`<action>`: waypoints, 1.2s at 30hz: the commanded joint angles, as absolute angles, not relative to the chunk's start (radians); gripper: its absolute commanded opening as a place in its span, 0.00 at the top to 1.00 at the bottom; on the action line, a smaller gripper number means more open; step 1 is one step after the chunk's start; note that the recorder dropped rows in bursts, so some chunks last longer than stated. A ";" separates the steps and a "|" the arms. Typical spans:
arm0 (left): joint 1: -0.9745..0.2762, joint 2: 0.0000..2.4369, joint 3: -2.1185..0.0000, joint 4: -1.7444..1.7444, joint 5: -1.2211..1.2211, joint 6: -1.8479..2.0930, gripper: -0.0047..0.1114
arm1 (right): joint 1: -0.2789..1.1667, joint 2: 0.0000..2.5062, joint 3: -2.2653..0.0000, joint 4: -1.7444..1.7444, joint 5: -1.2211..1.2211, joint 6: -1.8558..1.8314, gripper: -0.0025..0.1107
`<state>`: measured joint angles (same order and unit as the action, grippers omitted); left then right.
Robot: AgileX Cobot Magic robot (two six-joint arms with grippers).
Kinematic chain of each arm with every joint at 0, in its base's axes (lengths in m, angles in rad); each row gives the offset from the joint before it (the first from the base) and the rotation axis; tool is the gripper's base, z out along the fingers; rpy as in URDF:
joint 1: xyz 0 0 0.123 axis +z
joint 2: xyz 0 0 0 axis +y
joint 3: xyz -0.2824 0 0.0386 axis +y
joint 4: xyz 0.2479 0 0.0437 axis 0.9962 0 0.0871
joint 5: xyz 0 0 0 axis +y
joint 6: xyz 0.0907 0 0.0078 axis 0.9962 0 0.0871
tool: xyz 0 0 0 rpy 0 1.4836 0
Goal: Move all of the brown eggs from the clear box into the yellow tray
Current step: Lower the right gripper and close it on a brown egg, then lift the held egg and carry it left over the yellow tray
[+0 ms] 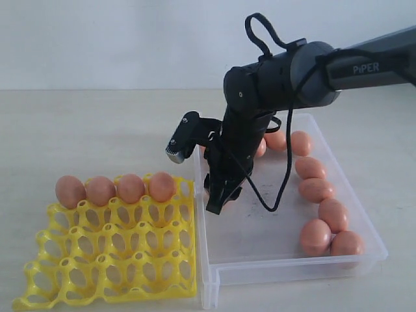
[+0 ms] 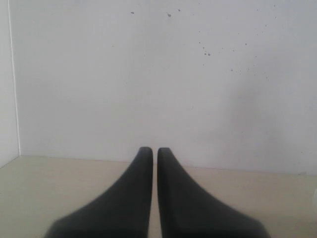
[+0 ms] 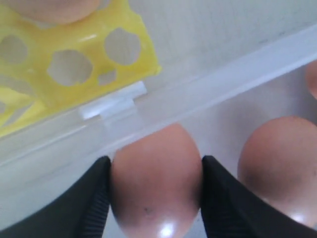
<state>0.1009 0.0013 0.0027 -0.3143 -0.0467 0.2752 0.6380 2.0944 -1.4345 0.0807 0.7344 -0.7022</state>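
- By the tray-side wall of the clear box (image 3: 208,94): my right claw (image 3: 156,168) part open, gripping 1 brown egg (image 3: 156,188).
- 4 sit in the yellow tray (image 3: 91,39).
- Next: lift gently, clear that wall.

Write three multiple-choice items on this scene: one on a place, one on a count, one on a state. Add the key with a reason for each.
1. In the exterior view, which row of the yellow tray holds brown eggs?
A. the row nearest the camera
B. the row farthest from the camera
C. a middle row

2. How many brown eggs sit in the tray?
A. two
B. four
C. seven

3. In what state is the left gripper?
A. wide open
B. shut on an egg
C. shut, with nothing held

Key:
1 B, the eggs line the tray's far edge and the other rows are bare.
2 B, four eggs stand side by side there.
3 C, the left wrist view shows it closed tip to tip with nothing between.
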 commanded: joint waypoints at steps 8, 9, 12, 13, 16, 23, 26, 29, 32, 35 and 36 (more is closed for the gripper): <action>0.095 0.000 0.000 -0.319 -0.052 0.279 0.93 | 0.637 2.089 -1.438 0.087 0.503 -0.392 0.98; 0.095 0.000 0.000 -0.319 -0.052 0.279 0.93 | 0.637 2.085 -1.438 0.084 0.493 -0.370 0.98; 0.095 0.000 0.000 -0.319 -0.052 0.279 0.93 | 0.637 2.076 -1.438 0.081 0.473 -0.311 0.98; 0.095 0.000 0.000 -0.319 -0.052 0.279 0.93 | 0.637 2.076 -1.438 0.081 0.464 -0.304 0.98; 0.095 0.000 0.000 -0.319 -0.052 0.279 0.93 | 0.637 2.066 -1.438 0.081 0.460 -0.292 0.98; 0.095 0.000 0.000 -0.319 -0.052 0.279 0.93 | 0.637 1.985 -1.373 0.078 0.426 -0.263 0.98; 0.095 0.000 0.000 -0.319 -0.052 0.279 0.93 | 0.637 1.920 -1.302 0.062 0.359 -0.230 0.98; 0.095 0.000 0.000 -0.319 -0.052 0.279 0.93 | 0.637 1.849 -1.221 0.062 0.269 -0.220 0.98; 0.095 0.000 0.000 -0.319 -0.052 0.279 0.93 | 0.637 1.781 -1.123 0.062 0.129 -0.218 0.98; 0.095 0.000 0.000 -0.319 -0.052 0.279 0.93 | 0.637 1.725 -1.004 0.076 -0.080 -0.218 0.98; 0.095 0.000 0.000 -0.319 -0.052 0.279 0.93 | 0.637 1.716 -0.971 0.081 -0.147 -0.218 0.98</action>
<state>0.1009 0.0013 0.0027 -0.3143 -0.0467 0.2752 0.6380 1.7604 -1.0577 0.0706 0.0467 -0.2242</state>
